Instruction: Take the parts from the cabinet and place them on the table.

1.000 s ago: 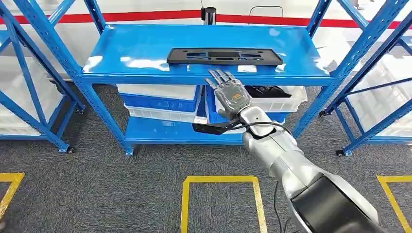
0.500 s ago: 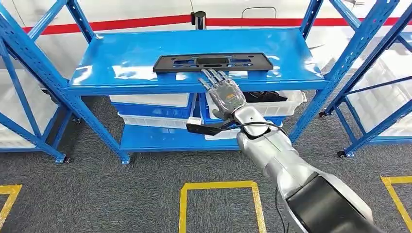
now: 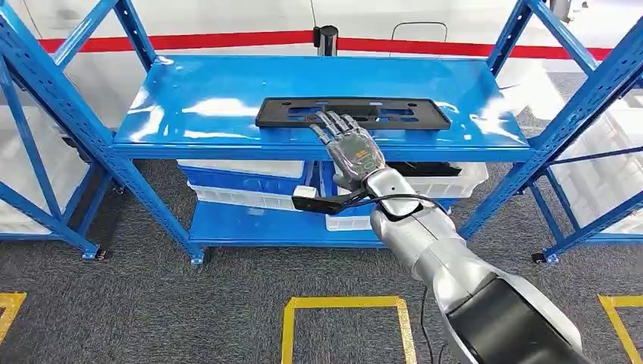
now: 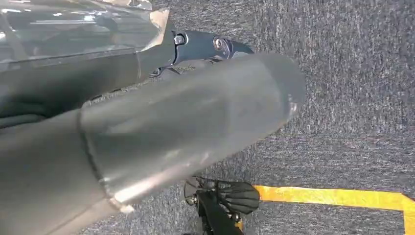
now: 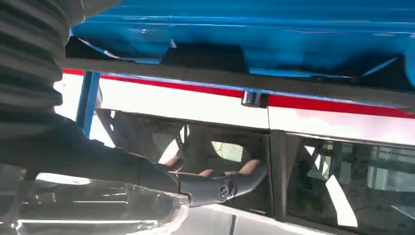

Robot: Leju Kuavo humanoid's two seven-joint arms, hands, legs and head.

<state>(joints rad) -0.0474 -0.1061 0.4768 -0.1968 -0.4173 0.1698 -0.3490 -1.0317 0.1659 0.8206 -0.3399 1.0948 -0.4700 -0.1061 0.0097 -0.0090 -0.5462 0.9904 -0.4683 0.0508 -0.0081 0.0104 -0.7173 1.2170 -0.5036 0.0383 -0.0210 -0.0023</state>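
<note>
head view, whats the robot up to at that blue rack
The robot is reaching its right hand toward a long black part that lies flat on the top shelf of the blue rack. The hand is open, fingers spread, at the part's near edge and not gripping it yet. White and blue bins sit on the lower shelf. The part is not yet off the rack, so the pick has not begun.
</note>
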